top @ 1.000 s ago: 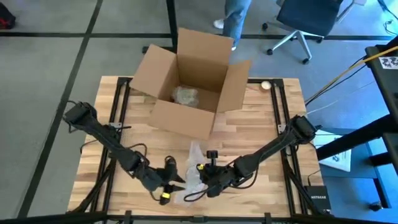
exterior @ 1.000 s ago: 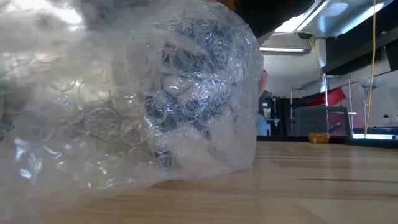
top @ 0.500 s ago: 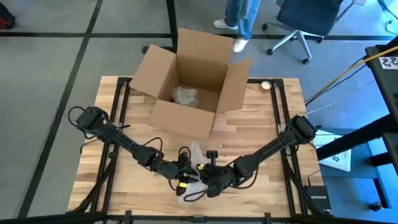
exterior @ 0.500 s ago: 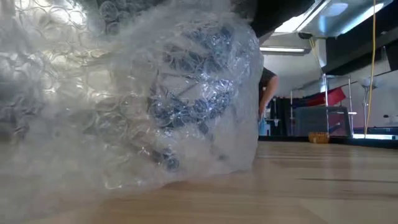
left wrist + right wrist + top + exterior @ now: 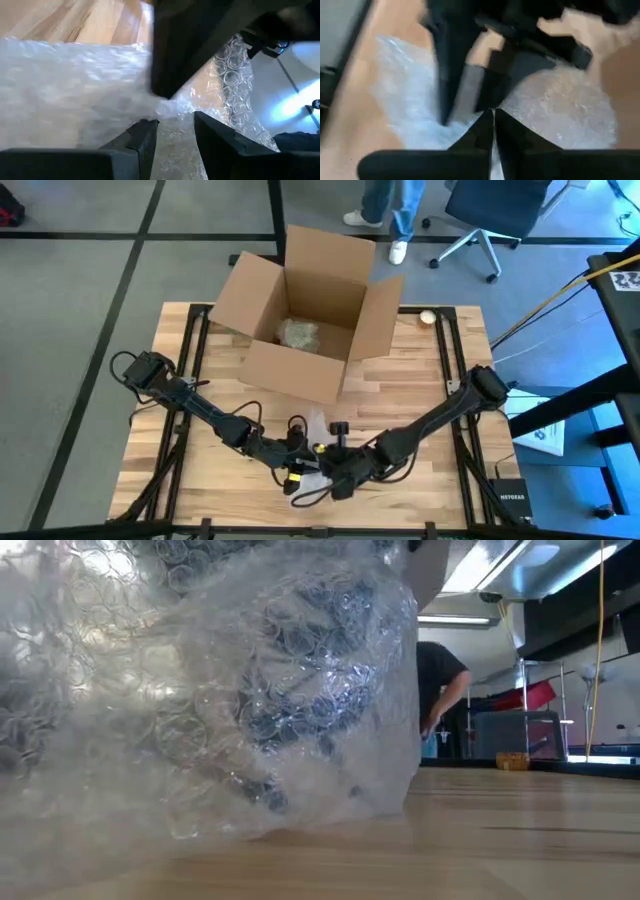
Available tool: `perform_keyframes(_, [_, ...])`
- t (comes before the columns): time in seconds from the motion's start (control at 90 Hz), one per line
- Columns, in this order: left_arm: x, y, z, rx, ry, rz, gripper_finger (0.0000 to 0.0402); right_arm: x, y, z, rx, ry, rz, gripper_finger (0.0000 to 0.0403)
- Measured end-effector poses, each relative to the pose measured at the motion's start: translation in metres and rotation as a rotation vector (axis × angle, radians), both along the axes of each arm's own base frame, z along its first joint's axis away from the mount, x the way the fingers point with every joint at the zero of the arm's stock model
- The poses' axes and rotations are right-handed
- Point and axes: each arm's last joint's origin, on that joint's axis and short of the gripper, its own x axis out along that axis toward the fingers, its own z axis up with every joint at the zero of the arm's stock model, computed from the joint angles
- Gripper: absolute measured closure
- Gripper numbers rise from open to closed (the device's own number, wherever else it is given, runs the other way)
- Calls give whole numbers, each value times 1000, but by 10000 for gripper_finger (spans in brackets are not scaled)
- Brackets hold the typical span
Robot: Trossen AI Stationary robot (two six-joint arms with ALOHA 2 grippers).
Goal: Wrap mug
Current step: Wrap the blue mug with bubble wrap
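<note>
So both claws are met over the bubble wrap [image 5: 313,442] at the near edge of the table [image 5: 420,390]. The left claw [image 5: 303,464] is parked right against the wrap, and in its wrist view the two fingers [image 5: 142,140] are seen spread a little, with a crumpled fold of the plastic sitting in the gap between them, so it's counted as apart rather than pinched tight. The right claw [image 5: 335,470] is just beside the left one, touching the same bundle from the other side; in its own wrist view the fingers [image 5: 485,131] are pressed together into a closed point right at the wrap, though whether any film is actually caught between them can't be told.

The mug [image 5: 305,700] is made out only in the low view, as a dark bluish shape inside the bubble wrap, lying on the table right under both claws. It's covered all around from that angle.

Well beyond the claws, toward the far side of the table, an open cardboard box [image 5: 310,310] is seen with a wrapped lump [image 5: 297,333] already inside it. A small pale round thing [image 5: 427,317] is noted near the far right corner. A person [image 5: 440,690] can be spotted in the room behind.
</note>
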Motion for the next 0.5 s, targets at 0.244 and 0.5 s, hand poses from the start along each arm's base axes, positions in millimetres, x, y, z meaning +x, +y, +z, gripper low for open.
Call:
perform_keyframes(0.244, [0,-1,0,12,-7,-9,286,5,-1,-21,67,2,-13,402])
perform_keyframes(0.5, [-5,-3,7,31,-16,-36,286,14,-3,-44,78,45,-30,402])
